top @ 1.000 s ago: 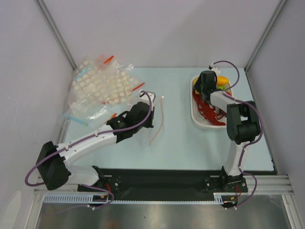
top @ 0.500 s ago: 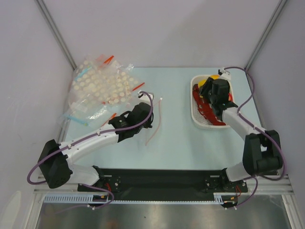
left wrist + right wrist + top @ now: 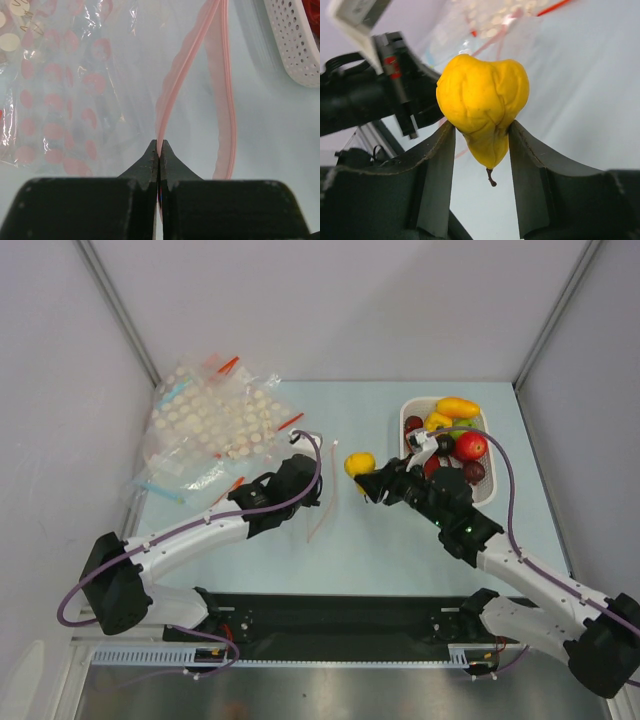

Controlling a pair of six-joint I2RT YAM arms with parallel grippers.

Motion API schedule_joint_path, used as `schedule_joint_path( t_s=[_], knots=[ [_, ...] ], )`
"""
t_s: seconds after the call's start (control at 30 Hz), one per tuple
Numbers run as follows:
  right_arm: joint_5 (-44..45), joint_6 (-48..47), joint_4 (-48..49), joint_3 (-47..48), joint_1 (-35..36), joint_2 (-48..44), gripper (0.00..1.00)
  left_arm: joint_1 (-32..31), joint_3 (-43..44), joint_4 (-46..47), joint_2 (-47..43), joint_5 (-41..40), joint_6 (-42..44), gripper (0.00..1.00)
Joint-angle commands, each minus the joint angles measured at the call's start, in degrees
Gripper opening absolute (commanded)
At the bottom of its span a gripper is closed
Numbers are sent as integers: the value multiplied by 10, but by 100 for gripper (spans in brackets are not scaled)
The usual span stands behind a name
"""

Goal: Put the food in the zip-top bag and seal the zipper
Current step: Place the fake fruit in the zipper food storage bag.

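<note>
A small glossy yellow toy bell pepper (image 3: 359, 462) is gripped between the fingers of the right hand (image 3: 366, 478). It is held above the pale blue worktop (image 3: 400, 550), between the white perforated basket (image 3: 404, 432) and the thin pinkish-red zipper (image 3: 329, 496).

Only the right wrist view shows the grip closely: the pepper's tapered lower end is pinched between two dark fingers (image 3: 440, 160), stem downward. The left wrist view alone shows the left hand (image 3: 158, 150) shut tight on one lip of the zipper strip at the mouth of the plain clear zip-top bag (image 3: 140, 85). The second lip is seen curving away to the right, so the mouth is parted. From overhead, that pinch is hidden under the left arm.

One pepper is held, and one plain bag and one basket are counted. An orange-yellow mango (image 3: 458, 406), a red apple (image 3: 471, 445) and a dark purple round fruit (image 3: 474, 472) are made out in the basket. Its remaining pieces cannot be counted, as they are partly covered by the right arm. The heap of clear dot-printed bags (image 3: 215, 420) cannot be numbered either.
</note>
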Motion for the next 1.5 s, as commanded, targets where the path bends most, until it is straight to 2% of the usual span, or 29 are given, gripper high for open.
schedule_joint_path(
  t_s=[0.0, 0.33, 0.5, 0.67, 0.83, 1.0, 1.13, 1.3, 1.47],
  knots=[
    [3, -52, 40, -14, 41, -23, 37, 2, 10, 16, 3, -21, 10, 0],
    [-80, -39, 91, -17, 68, 22, 34, 2, 5, 20, -12, -29, 6, 0],
    [-68, -32, 108, -21, 89, 43, 35, 1, 12, 15, -9, -12, 6, 0],
    [-62, -11, 118, -15, 88, 91, 35, -1, 2, 30, -27, 40, 2, 0],
    [-35, 16, 107, 2, 90, 152, 35, -4, -32, 89, -70, 86, 1, 0],
    [-14, 25, 94, 12, 91, 161, 36, -4, -65, 133, -109, 121, 17, 0],
    [-5, 39, 86, 13, 87, 153, 36, -6, -59, 147, -85, 171, 25, 0],
    [21, 53, 76, 14, 83, 144, 36, -44, -34, 154, -30, 160, 36, 0],
    [50, 83, 69, 1, 69, 131, 38, -55, -22, 159, -11, 194, 38, 0]
  ],
)
